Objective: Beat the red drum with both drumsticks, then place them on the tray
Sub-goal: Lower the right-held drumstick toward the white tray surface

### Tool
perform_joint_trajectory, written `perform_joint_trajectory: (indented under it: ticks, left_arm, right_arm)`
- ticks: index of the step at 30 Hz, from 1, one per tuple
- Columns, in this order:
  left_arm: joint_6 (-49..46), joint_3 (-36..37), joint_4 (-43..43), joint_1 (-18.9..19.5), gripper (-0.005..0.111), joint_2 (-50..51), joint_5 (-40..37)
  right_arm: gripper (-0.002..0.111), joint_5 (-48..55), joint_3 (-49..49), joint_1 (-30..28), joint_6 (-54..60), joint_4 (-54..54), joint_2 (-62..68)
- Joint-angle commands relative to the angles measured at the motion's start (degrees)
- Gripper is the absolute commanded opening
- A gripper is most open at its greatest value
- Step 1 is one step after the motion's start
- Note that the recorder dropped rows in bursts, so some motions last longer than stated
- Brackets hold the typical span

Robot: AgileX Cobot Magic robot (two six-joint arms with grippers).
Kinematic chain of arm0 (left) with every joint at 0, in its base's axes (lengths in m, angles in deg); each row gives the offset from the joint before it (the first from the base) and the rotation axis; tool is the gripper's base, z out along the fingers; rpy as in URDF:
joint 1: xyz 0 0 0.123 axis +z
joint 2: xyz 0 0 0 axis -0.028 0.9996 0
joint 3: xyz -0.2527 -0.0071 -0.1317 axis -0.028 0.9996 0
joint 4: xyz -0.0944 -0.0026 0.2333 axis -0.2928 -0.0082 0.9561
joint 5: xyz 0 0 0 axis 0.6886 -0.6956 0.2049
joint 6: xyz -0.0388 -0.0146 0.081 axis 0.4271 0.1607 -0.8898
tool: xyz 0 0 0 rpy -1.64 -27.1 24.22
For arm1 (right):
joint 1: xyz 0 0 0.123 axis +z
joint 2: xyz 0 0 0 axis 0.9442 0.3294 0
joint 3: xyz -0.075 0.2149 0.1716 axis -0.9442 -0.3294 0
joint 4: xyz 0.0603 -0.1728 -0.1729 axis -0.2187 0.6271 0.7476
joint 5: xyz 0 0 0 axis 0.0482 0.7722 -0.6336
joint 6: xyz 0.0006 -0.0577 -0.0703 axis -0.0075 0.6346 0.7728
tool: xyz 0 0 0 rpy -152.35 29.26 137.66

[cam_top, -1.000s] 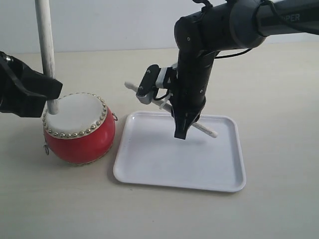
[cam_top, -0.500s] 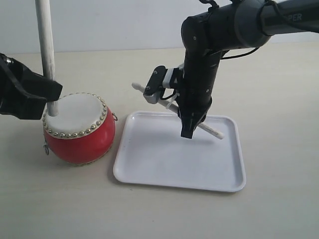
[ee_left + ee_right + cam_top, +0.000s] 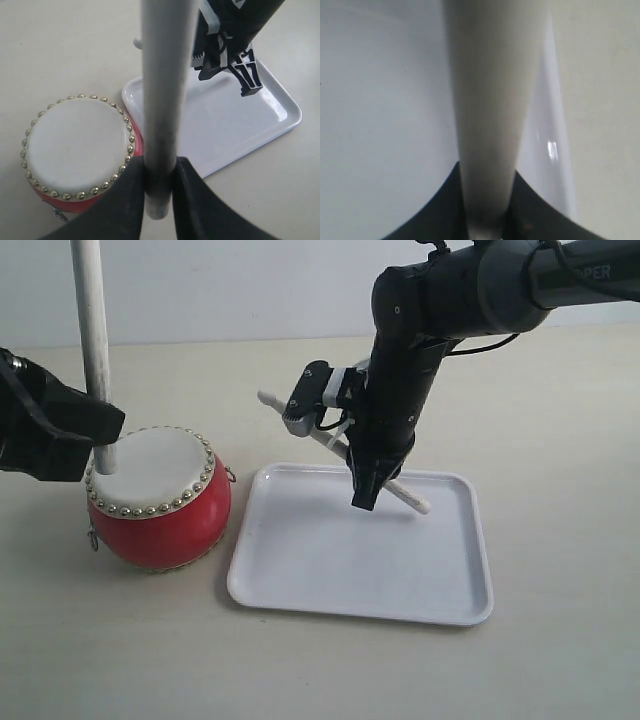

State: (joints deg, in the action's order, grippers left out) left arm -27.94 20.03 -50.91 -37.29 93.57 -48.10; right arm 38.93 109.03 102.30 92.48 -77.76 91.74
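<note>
The red drum [image 3: 158, 500] with its cream skin stands at the left, and it shows in the left wrist view as the red drum [image 3: 75, 150]. My left gripper [image 3: 98, 430] is shut on one drumstick [image 3: 92, 330], held upright with its lower end just over the drum skin's left edge; that drumstick [image 3: 162, 100] fills the left wrist view between the fingers. My right gripper [image 3: 365, 490] is shut on the other drumstick [image 3: 405, 497], slanted low over the far edge of the white tray [image 3: 330, 570]. In the right wrist view that drumstick [image 3: 490, 115] hangs close above the tray [image 3: 380, 100].
The tray lies directly right of the drum on a pale tabletop [image 3: 560, 440]. The right arm [image 3: 420, 330] reaches down from the upper right. A pale wall closes off the back.
The right gripper with its drumstick shifted right, then came back left over the tray's far edge. The left gripper and its drumstick have held still.
</note>
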Motion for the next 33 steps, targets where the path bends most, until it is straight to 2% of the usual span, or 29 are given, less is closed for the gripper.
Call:
perform_joint_trajectory:
  ticks: [1,6,15,24,33]
  left_arm:
    - [-0.01,0.04,-0.34,-0.29,0.0,0.29,0.38]
    - [-0.01,0.04,-0.34,-0.29,0.0,0.29,0.38]
    - [-0.01,0.04,-0.34,-0.29,0.0,0.29,0.27]
    - [-0.01,0.04,-0.34,-0.29,0.0,0.29,0.12]
    - [-0.01,0.04,-0.34,-0.29,0.0,0.29,0.12]
  right_arm:
    - [0.0,2.14,0.32,-0.4,0.58,0.28,-0.17]
    - [0.0,-0.01,0.32,-0.4,0.58,0.62,-0.17]
    - [0.0,-3.35,0.32,-0.4,2.89,-6.4,-0.17]
    - [0.0,0.34,0.32,-0.4,-0.96,1.72,-0.17]
    - [0.0,-0.64,0.32,-0.4,-0.96,2.34,2.87]
